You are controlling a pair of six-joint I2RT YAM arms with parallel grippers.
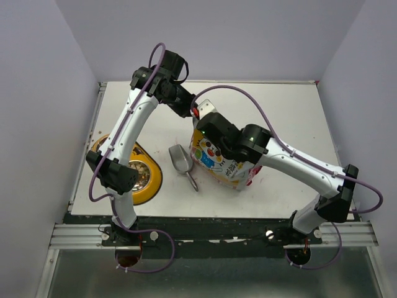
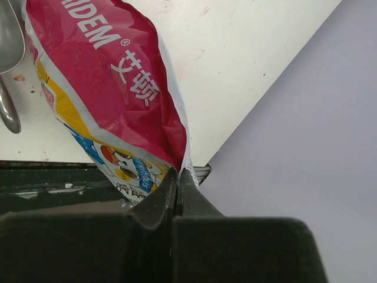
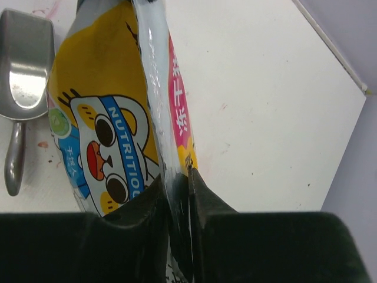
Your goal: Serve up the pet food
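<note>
I see both arms arched over the bag [image 1: 224, 164], left fingers [image 2: 156, 203] pinching its edge and right fingers [image 3: 206, 197] part open around it.

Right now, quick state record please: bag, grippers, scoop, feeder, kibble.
bag: mid-table, pinched at its edge from one side
left gripper: shut on bag
right gripper: part open around bag edge
scoop: flat on table between feeder and bag, bowl empty, untouched
feeder: left side of table, partly hidden
kibble: none visible
bag open or sealed: cannot tell
</note>
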